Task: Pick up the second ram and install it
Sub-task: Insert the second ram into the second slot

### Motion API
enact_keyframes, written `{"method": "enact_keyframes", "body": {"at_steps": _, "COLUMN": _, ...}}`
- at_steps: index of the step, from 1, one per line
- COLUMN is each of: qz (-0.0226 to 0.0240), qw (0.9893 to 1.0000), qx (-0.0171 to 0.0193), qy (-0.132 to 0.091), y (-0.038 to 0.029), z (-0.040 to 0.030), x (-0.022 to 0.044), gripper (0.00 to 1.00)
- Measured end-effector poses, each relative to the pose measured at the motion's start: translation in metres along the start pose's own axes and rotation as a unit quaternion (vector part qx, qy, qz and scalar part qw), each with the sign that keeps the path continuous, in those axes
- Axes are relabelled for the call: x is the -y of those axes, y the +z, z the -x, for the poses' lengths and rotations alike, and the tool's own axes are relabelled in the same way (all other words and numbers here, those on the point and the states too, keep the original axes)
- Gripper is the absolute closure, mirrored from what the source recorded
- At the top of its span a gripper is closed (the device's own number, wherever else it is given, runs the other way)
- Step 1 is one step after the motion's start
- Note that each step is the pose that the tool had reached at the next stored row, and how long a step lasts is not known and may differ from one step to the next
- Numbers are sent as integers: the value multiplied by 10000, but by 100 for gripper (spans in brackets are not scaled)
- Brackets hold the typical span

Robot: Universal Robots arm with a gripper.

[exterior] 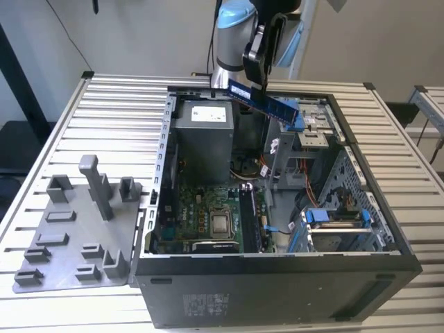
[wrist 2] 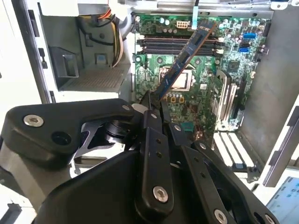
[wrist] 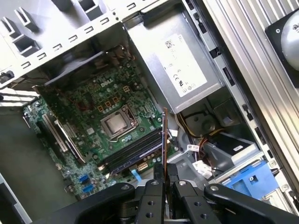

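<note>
Nearest, black gripper (wrist 2: 155,103) clenched on the second ram (wrist 2: 187,58) near the middle of one long edge; stick raised well above the motherboard (wrist 2: 208,74), tilted, touching no part; open air along the other long edge and past both short ends; memory slots (wrist: 133,150) beneath in both wrist views, well apart from the stick's lower edge, just beside the motherboard's processor socket (wrist: 119,125); power supply (wrist: 182,65) bordering one motherboard edge, expansion card (wrist 2: 223,100) standing near the opposite edge; above the motherboard, computer case (exterior: 277,291) side open, wide room inside its rim.
</note>
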State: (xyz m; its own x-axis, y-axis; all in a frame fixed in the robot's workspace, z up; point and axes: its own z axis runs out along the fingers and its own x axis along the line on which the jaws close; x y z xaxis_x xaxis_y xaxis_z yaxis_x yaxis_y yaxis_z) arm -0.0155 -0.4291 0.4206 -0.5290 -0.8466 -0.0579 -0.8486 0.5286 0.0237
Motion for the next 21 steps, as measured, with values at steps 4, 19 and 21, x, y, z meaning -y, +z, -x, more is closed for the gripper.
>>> {"method": "enact_keyframes", "body": {"at_steps": 4, "qz": -8, "qw": 9999, "qx": 3, "qy": 131, "y": 2, "z": 0, "x": 0, "gripper": 86}}
{"method": "enact_keyframes", "body": {"at_steps": 19, "qz": -36, "qw": 9981, "qx": 15, "qy": 615, "y": 11, "z": -1, "x": 0, "gripper": 86}}
{"method": "enact_keyframes", "body": {"at_steps": 21, "qz": -39, "qw": 9977, "qx": 16, "qy": 669, "y": 12, "z": -1, "x": 0, "gripper": 86}}
